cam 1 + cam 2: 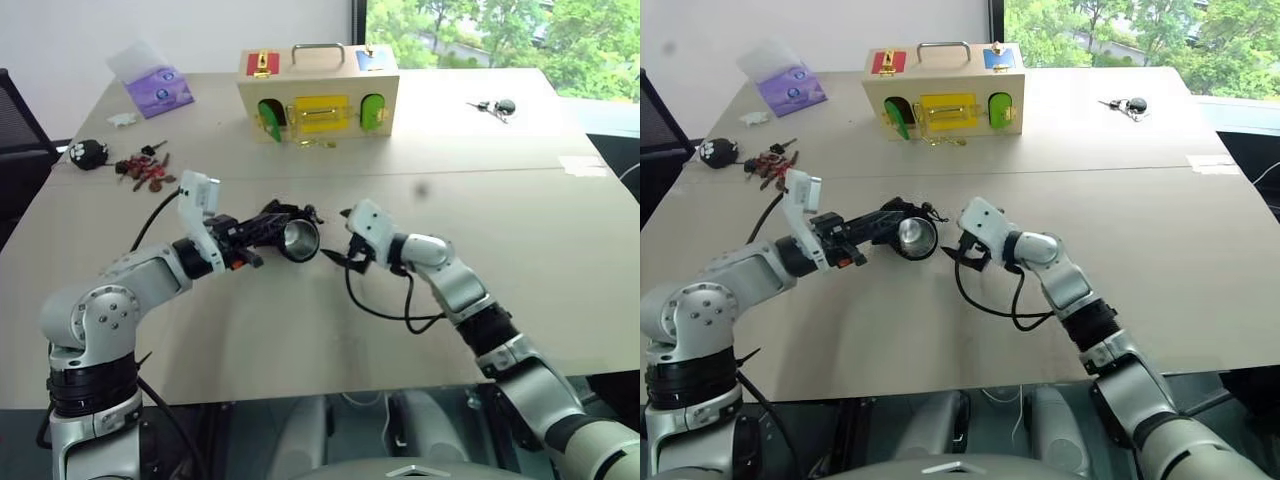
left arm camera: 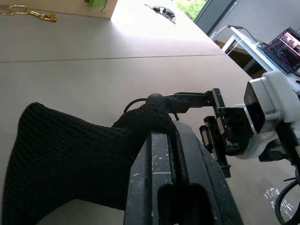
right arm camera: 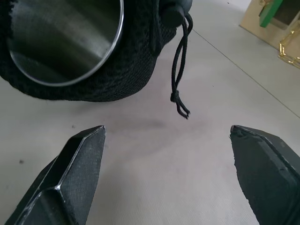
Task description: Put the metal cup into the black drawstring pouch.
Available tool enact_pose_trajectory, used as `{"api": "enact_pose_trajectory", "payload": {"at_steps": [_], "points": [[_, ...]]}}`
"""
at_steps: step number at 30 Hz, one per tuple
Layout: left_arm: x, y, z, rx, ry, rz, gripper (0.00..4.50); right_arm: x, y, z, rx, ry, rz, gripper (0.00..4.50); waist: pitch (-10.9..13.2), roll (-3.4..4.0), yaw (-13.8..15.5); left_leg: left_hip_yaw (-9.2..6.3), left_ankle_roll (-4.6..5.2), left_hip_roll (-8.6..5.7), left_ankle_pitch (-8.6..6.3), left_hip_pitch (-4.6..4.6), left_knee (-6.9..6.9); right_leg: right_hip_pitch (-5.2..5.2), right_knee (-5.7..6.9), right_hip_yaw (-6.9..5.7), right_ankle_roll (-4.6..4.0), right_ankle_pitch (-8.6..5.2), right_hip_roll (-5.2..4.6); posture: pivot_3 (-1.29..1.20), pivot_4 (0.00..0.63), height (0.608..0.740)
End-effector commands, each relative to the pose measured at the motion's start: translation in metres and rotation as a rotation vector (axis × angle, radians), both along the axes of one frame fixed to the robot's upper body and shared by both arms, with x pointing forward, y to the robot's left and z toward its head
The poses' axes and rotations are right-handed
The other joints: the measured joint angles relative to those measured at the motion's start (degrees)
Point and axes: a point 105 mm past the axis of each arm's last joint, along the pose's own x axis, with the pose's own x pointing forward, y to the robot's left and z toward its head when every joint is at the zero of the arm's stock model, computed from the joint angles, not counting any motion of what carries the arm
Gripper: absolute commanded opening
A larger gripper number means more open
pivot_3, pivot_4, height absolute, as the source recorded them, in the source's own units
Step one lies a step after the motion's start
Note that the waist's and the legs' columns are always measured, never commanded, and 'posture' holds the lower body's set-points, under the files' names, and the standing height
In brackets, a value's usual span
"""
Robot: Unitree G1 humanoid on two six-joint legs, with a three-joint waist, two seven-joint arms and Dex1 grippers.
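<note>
One shiny steel cylindrical cup [image 3: 61, 42] inside soft black mesh pouch [image 3: 136, 61].

My work surface is a wide pale beige table [image 1: 520, 230] with a seam running across it. At its far side stands a light wooden latch box with a metal handle [image 1: 318, 92]. A purple tissue packet [image 1: 158, 89], a black-and-white paw-print keychain [image 1: 88, 153] and reddish-brown keys [image 1: 148, 170] lie far left; dark keys [image 1: 495, 107] far right.

Wooden latch box [image 1: 318, 92] at table's [image 1: 560, 260] far side; purple tissue pack [image 1: 158, 88], paw-print keychain [image 1: 88, 153], keys [image 1: 494, 107] nearby; laptop [image 2: 286, 43] beyond.
</note>
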Motion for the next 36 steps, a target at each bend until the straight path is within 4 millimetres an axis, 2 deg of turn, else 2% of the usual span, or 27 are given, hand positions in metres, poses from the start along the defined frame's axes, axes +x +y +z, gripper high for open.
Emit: {"api": "enact_pose_trajectory", "payload": {"at_steps": [1, 4, 5, 6, 9, 13, 14, 23, 28, 36], "points": [[-0.007, -0.001, 0.015, 0.015, -0.068, -0.023, 0.00, 0.002, 0.023, 0.009, 0.081, -0.071, 0.014, 4.31, 0.0, 0.00, -0.1, -0.01, 0.00, 0.00, 0.00, 0.00, 0.00, 0.00, 0.00, -0.01, 0.00, 0.00, 0.00, 0.00, 0.150, 0.740], [-0.012, -0.004, 0.014, 0.016, -0.067, -0.033, 0.00, 0.006, 0.040, 0.010, 0.146, -0.082, -0.012, 4.31, 0.0, 0.01, -0.4, -0.03, -0.02, 0.05, 0.01, 0.02, -0.05, -0.02, 0.02, 0.00, -0.01, 0.00, -0.03, 0.00, 0.150, 0.740], [-0.015, -0.004, 0.014, 0.018, -0.065, -0.035, 0.00, 0.008, 0.043, 0.010, 0.161, -0.086, -0.026, 3.95, 0.0, 0.01, -0.4, -0.01, -0.03, 0.07, 0.01, 0.02, -0.06, -0.03, 0.03, 0.02, -0.01, 0.00, -0.04, 0.00, 0.150, 0.740], [-0.017, -0.003, 0.013, 0.019, -0.064, -0.033, 0.00, 0.007, 0.046, 0.009, 0.170, -0.086, -0.018, 3.78, 0.0, 0.01, -0.3, -0.02, -0.03, 0.07, 0.01, 0.02, -0.07, -0.04, 0.03, 0.01, -0.01, 0.00, -0.05, 0.00, 0.150, 0.740], [-0.020, 0.000, 0.012, 0.020, -0.058, -0.019, 0.00, 0.007, 0.049, 0.008, 0.184, -0.102, -0.016, 2.50, 0.0, 0.01, -0.2, -0.02, -0.03, 0.07, 0.01, 0.02, -0.07, -0.03, 0.00, 0.01, -0.01, 0.00, -0.08, 0.00, 0.150, 0.740], [-0.026, 0.007, 0.010, 0.030, -0.047, 0.002, 0.00, 0.011, 0.044, 0.016, 0.234, -0.129, -0.049, 0.38, 0.0, 0.01, -0.1, -0.04, -0.02, 0.06, 0.01, 0.02, -0.07, -0.02, 0.00, -0.01, -0.01, 0.00, -0.10, 0.00, 0.150, 0.740], [-0.027, 0.009, 0.008, 0.035, -0.043, 0.008, 0.00, 0.012, 0.042, 0.019, 0.247, -0.136, -0.057, 0.05, 0.0, 0.01, -0.1, -0.04, -0.02, 0.06, 0.01, 0.02, -0.07, -0.02, 0.00, -0.01, -0.01, 0.00, -0.10, 0.00, 0.150, 0.740], [-0.028, 0.011, -0.001, 0.022, -0.029, 0.032, 0.00, 0.007, 0.013, 0.037, 0.318, -0.188, -0.136, 0.05, 0.0, 0.02, -0.1, -0.06, -0.01, 0.06, 0.00, 0.02, -0.07, -0.01, 0.01, -0.01, -0.01, 0.00, -0.12, 0.00, 0.150, 0.740], [-0.031, 0.009, -0.008, 0.000, -0.016, 0.035, 0.00, -0.001, -0.007, 0.041, 0.296, -0.207, -0.177, 0.05, 0.0, 0.02, -0.1, -0.06, 0.04, 0.06, -0.03, 0.02, -0.07, -0.01, 0.01, -0.01, -0.01, 0.00, -0.17, 0.00, 0.150, 0.740], [-0.030, 0.009, -0.013, 0.025, 0.002, 0.004, 0.00, -0.006, -0.027, 0.048, 0.236, -0.258, -0.212, 0.05, 0.0, 0.02, -0.1, -0.04, 0.08, 0.06, -0.05, 0.05, -0.07, -0.01, 0.08, 0.00, -0.01, 0.00, -0.14, 0.00, 0.150, 0.740]]}}
